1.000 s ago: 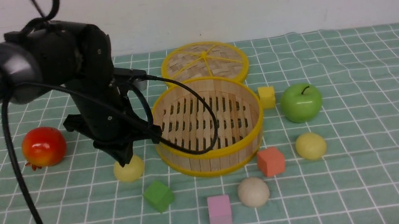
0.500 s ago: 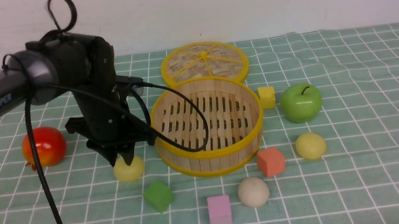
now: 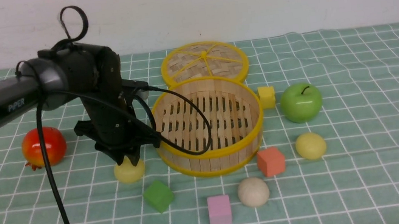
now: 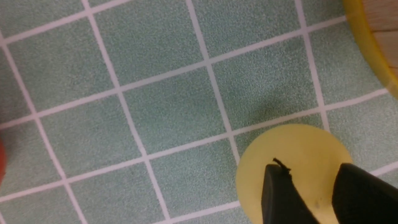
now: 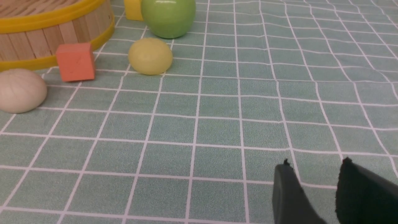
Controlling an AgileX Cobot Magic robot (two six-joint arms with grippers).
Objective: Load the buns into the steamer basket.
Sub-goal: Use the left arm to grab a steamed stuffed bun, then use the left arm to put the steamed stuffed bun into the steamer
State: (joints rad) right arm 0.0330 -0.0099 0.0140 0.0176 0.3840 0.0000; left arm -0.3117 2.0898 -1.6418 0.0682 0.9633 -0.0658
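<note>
With 12 o'clock = straight away from robot, pale yellow smooth domed bun (image 3: pixel 129 174) sits right under black L claw (image 3: pixel 127 162), a touch toward 6. Jaws parted, tips over bun's top, no grip visible. L arm's clearly nearer; R claw (image 5: pixel 315 163) is also open, nothing btwn tips. Next prob. lower & close; round bamboo steamer basket w/ yellow rims (image 3: pixel 212 152) lies approx 2 o'clock from bun, just beside.

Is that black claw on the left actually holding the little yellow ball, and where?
No: the left gripper's fingers stand apart over the yellow bun, and haven't gripped it yet.
</note>
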